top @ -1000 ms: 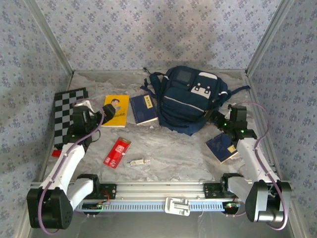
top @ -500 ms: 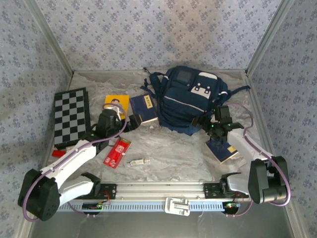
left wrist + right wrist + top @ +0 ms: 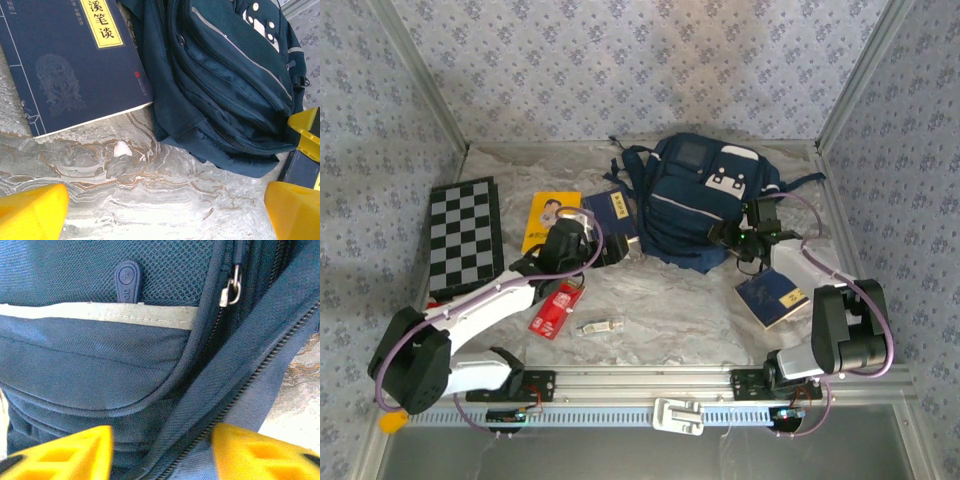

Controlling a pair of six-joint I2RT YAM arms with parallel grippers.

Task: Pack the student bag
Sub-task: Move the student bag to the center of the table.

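Tabletop (image 3: 670,300): right gripper (image 3: 162,440) splayed at student bag (image 3: 100,355)

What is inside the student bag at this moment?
The student bag lies on the table. Its inside is hidden: the zipper seen by the right wrist camera looks closed, and navy fabric covers any contents.

The worktop (image 3: 660,300) under my left end effector (image 3: 616,250) and right end effector (image 3: 724,236) is a grey marbled sheet. I see flowered blue-grey wallpaper on the back wall (image 3: 640,70) beyond them and the side walls (image 3: 370,150) outside each. Light is soft and even.
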